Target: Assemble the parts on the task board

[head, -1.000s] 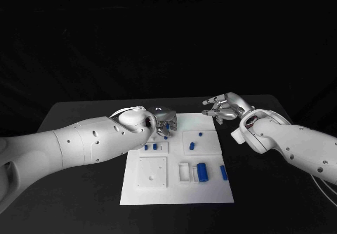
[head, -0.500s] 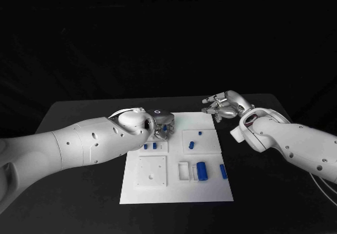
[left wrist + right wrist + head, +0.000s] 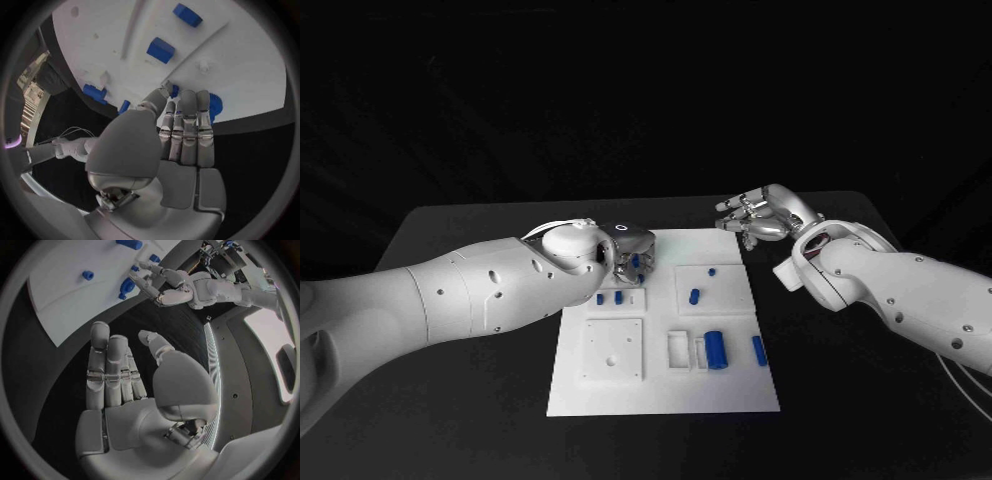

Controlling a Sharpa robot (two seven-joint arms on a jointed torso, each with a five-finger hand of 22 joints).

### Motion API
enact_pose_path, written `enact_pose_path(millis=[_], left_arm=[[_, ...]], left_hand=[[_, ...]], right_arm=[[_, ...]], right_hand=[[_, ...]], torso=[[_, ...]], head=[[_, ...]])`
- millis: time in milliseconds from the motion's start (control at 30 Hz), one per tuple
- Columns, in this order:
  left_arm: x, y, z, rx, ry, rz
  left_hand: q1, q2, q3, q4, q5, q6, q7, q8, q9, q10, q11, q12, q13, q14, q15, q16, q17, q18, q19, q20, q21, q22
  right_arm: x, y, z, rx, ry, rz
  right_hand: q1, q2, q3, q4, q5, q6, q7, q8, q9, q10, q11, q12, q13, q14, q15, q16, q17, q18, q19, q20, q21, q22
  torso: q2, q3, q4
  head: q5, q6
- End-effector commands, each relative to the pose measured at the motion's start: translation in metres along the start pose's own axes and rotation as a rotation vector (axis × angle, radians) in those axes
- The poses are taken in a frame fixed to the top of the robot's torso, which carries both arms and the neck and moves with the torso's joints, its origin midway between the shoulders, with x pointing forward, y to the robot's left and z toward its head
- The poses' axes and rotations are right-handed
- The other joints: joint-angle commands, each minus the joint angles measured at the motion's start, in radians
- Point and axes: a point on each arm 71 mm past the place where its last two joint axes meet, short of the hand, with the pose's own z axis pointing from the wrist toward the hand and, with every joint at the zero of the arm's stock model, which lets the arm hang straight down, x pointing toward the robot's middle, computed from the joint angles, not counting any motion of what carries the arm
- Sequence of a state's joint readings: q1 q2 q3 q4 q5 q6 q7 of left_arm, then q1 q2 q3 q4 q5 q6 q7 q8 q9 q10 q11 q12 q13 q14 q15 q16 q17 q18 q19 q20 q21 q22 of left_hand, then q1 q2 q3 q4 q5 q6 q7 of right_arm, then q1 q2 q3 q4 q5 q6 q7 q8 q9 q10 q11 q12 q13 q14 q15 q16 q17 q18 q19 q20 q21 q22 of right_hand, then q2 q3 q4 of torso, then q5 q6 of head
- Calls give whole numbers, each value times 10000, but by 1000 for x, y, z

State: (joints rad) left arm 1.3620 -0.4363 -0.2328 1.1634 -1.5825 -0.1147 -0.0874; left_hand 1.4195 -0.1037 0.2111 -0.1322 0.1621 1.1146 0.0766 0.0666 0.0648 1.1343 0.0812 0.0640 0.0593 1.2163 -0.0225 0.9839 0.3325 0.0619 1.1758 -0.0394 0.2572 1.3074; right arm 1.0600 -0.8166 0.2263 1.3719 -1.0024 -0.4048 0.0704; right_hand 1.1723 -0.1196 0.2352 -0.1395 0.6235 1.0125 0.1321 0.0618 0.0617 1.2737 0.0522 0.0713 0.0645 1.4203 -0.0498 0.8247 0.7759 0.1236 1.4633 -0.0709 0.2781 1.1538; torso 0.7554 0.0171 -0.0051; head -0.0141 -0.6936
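My left hand (image 3: 629, 252) reaches for a blue part (image 3: 214, 106) at the board's (image 3: 661, 392) far left edge; my right hand (image 3: 759, 218) hovers open beyond its far right corner.

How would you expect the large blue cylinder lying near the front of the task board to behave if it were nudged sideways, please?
The large blue cylinder looks round and lies on its side, so it would probably roll rather than slide. It appears to rest in a shallow white holder on the task board, which may check that. It seems rigid and smooth, so perhaps slippery to pinch.
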Motion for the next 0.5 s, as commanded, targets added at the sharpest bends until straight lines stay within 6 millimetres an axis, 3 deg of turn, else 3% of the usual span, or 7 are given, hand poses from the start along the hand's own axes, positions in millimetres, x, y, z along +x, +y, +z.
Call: enact_pose_path(millis=[33, 500], left_arm=[[1, 1, 1, -88, 152, 155], [5, 3, 3, -159, 256, 74]], left_hand=[[-5, 68, 212, -21, 22, 44, 6, -44, -13, 98, -35, -55, -18, 19, -6, 89, 7, 146, 48, -18, 104, 245], [-141, 181, 501, 147, -92, 219, 28, -37, -8, 650, -249, -54, -17, 186, -133, 296, 45, 84, 53, -109, 377, 239]], right_arm=[[1, 1, 0, -125, 47, 34], [1, 2, 0, -149, 55, 45]], right_hand=[[-80, -17, 56, -5, 51, 35, -13, 1, 10, -46, 41, -43, -15, 1, 73, 53, -14, 315, 422, 74, 14, -22], [-83, -15, 60, -2, 53, 36, -12, 5, 12, -54, 43, -44, -15, 0, 76, 57, -21, 317, 420, 77, 30, -32]], torso=[[7, 10, -12], [7, 4, 0]], head=[[-19, 0], [-52, -42]])
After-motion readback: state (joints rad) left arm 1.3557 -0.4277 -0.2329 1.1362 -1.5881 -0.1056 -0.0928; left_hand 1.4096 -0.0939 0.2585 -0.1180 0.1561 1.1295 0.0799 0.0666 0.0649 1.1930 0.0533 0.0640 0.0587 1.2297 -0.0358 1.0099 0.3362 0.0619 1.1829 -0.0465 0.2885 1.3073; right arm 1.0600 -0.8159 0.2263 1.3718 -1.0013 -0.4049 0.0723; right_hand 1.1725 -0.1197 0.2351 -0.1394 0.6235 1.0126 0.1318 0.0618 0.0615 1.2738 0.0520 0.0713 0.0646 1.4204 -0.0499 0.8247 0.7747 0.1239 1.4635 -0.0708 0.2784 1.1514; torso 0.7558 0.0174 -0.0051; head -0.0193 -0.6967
